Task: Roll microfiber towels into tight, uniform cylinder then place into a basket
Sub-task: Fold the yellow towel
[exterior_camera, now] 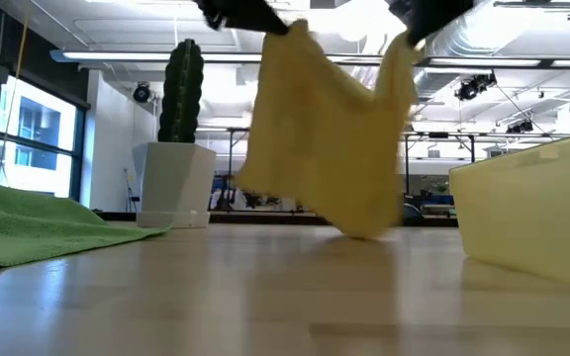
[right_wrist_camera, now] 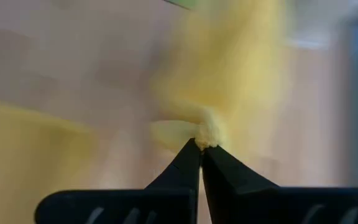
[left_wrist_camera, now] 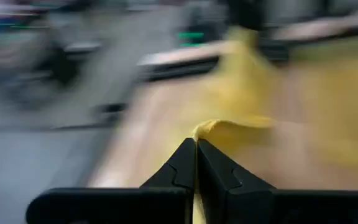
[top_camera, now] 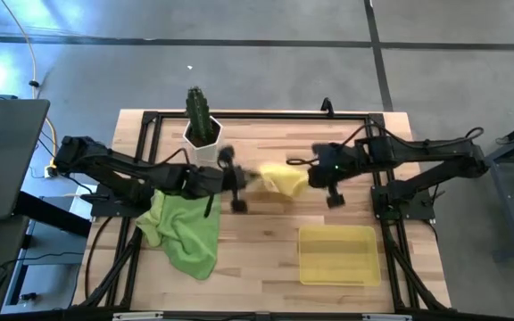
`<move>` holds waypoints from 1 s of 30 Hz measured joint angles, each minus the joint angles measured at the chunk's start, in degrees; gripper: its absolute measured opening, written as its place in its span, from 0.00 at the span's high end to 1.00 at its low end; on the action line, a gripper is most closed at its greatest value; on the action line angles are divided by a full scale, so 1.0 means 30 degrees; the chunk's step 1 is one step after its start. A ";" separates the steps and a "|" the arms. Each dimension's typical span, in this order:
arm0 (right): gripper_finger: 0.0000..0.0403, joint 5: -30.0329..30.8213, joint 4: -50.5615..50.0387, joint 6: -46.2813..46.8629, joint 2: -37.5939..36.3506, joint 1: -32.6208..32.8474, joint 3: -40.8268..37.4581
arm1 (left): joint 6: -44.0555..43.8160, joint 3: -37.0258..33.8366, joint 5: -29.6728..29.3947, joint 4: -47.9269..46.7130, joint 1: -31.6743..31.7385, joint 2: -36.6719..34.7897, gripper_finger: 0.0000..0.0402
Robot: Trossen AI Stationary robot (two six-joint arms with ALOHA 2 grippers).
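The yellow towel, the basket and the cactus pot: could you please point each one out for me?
yellow towel (exterior_camera: pixel 330 138), low view, middle of the hanging cloth.
basket (top_camera: pixel 337 257), high view, its floor.
cactus pot (exterior_camera: pixel 171 183), low view, white front wall.

The wooden desk (top_camera: pixel 266 232) carries a heap of green towels (top_camera: pixel 186 227) at its left side, a white cactus pot (top_camera: pixel 202 135) near the far edge, and the yellow basket (top_camera: pixel 338 255) at the near right.

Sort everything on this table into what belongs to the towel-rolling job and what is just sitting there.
Job:
- bright yellow microfiber towel, held up by the left pincer and right pincer
- lime green microfiber towels, heaped
- shallow translucent yellow plastic basket

Lying about:
- green cactus in a white pot
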 joint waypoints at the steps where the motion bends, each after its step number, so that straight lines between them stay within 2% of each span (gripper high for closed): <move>1: 1.00 0.2480 0.0032 0.0093 0.0000 0.0038 0.0000 | -0.0013 0.0007 -0.2748 0.0185 0.0066 -0.0021 1.00; 3: 1.00 0.6647 0.0281 0.1366 0.0000 0.0022 0.0000 | -0.0550 0.0007 -0.7008 0.0223 0.0181 -0.0021 1.00; 4: 1.00 0.7363 0.0349 0.1994 0.0000 -0.0001 0.0000 | -0.0790 0.0007 -0.7451 0.0203 0.0185 -0.0025 1.00; 5: 1.00 0.7113 0.0361 0.2187 0.0000 -0.0014 0.0000 | -0.0869 0.0007 -0.6735 0.0181 0.0107 -0.0039 1.00; 8: 1.00 0.4351 -0.0064 0.0404 -0.0051 0.0018 0.0000 | 0.0005 0.0007 -0.1035 0.0170 -0.0182 -0.0035 1.00; 9: 1.00 0.4137 -0.0211 -0.0198 -0.0058 0.0036 0.0000 | 0.0465 0.0007 -0.0040 0.0264 -0.0196 -0.0035 1.00; 11: 1.00 0.5350 -0.0235 -0.0728 -0.0058 -0.0003 0.0000 | 0.0784 0.0007 -0.0518 0.0459 -0.0064 -0.0035 1.00; 15: 1.00 0.9108 0.0463 -0.0996 -0.0029 -0.0555 0.0000 | 0.0786 0.0007 -0.4986 0.0442 0.0679 -0.0035 1.00; 18: 1.00 1.0115 0.1593 -0.1516 -0.0015 -0.1214 0.0000 | 0.0965 0.0007 -0.6533 0.0802 0.1626 -0.0028 1.00; 21: 1.00 1.0555 0.3574 -0.4460 0.0019 -0.2066 0.0000 | 0.1708 0.0007 -0.6219 0.1718 0.3024 -0.0028 1.00; 25: 1.00 1.1525 0.6739 -0.7000 0.0022 -0.2821 0.0000 | 0.1028 0.0007 -0.4237 0.2521 0.4431 -0.0021 1.00; 28: 1.00 1.1339 0.6750 -0.6131 0.0007 -0.2873 0.0000 | 0.0176 0.0007 -0.3155 0.2255 0.4625 -0.0059 1.00; 30: 1.00 0.9375 0.4887 -0.3786 0.0007 -0.2791 -0.0005 | -0.0207 0.0029 -0.1666 0.1230 0.4449 -0.0100 1.00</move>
